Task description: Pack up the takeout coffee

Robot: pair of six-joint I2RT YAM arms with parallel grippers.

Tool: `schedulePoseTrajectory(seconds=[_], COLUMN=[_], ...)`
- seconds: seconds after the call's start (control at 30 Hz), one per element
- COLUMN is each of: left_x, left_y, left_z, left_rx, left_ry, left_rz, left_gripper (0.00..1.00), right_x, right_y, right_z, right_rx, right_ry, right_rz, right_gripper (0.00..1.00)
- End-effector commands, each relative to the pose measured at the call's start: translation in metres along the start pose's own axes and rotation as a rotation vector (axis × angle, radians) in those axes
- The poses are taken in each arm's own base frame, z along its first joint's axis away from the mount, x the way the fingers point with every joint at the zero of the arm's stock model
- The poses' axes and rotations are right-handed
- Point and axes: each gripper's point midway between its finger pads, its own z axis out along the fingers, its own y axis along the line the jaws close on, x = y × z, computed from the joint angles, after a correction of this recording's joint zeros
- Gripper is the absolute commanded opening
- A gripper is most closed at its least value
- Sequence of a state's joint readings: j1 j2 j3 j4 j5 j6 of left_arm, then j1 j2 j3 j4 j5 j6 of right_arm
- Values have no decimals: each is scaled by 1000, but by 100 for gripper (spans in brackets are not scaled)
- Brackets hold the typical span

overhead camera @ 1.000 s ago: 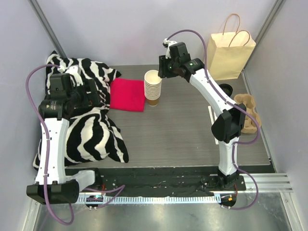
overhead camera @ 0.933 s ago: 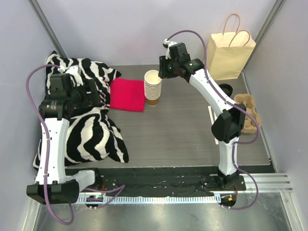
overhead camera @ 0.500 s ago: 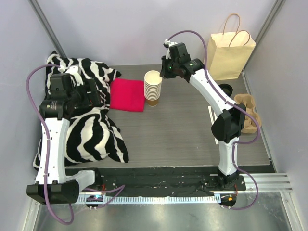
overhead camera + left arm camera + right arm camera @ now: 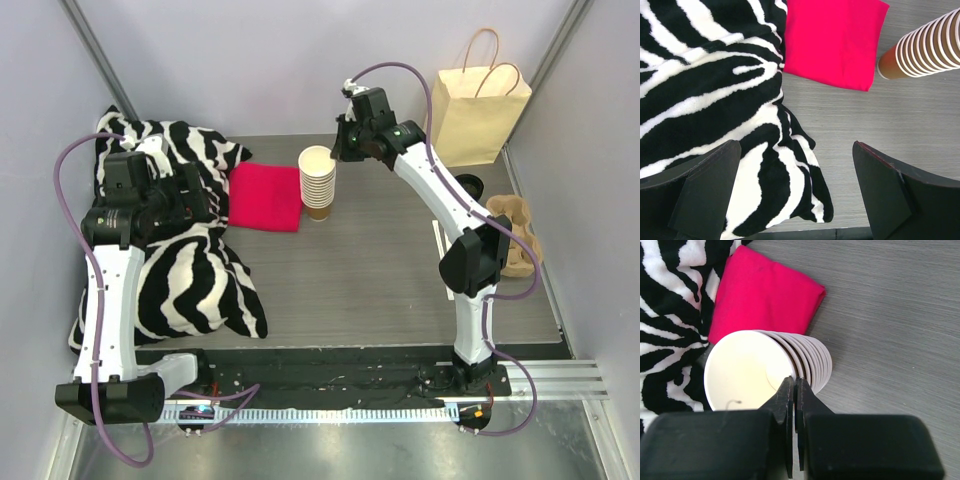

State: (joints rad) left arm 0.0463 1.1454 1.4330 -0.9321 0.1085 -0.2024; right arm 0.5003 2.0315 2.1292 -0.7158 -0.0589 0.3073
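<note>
Pinches the stack's (image 4: 807, 357) top rim with the right tool (image 4: 794, 384); holds the left tool (image 4: 795, 155) wide open. Leaves the coffee (image 4: 469, 185) at the counter's (image 4: 380, 280) 2 o'clock, near the bag (image 4: 478, 110). Risks lifting nested cups together or toppling the stack

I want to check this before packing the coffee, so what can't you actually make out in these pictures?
- Takeout coffee: top view, only its dark lid shows beside the right arm; the cup below is hidden.
- Paper bag: top view, its inside is not visible.
- Right gripper: right wrist view, shut at the cup stack rim; whether it pinches paper is unclear.
</note>
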Motion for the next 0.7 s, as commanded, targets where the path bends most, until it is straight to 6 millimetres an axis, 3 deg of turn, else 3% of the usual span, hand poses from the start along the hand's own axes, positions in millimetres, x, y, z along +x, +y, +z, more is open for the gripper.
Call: schedulePoseTrajectory(seconds=[0.0, 0.4, 0.5, 0.67], left_x=[-10, -14, -22, -52], left_y=[-4, -9, -28, -77], left_z=[-3, -2, -3, 10], left_rx=[21, 51, 159, 374], left_ry=[-48, -53, -70, -95], left_rz=[7, 20, 35, -30], left_gripper=[100, 100, 100, 100], right_x=[-52, -58, -58, -54], right_y=[24, 23, 24, 23], right_z=[-40, -46, -46, -41], right_rx=[-70, -88, -99, -98], right_ry=[-155, -164, -160, -147], right_rz=[19, 43, 49, 50], right_gripper=[1, 1, 1, 1])
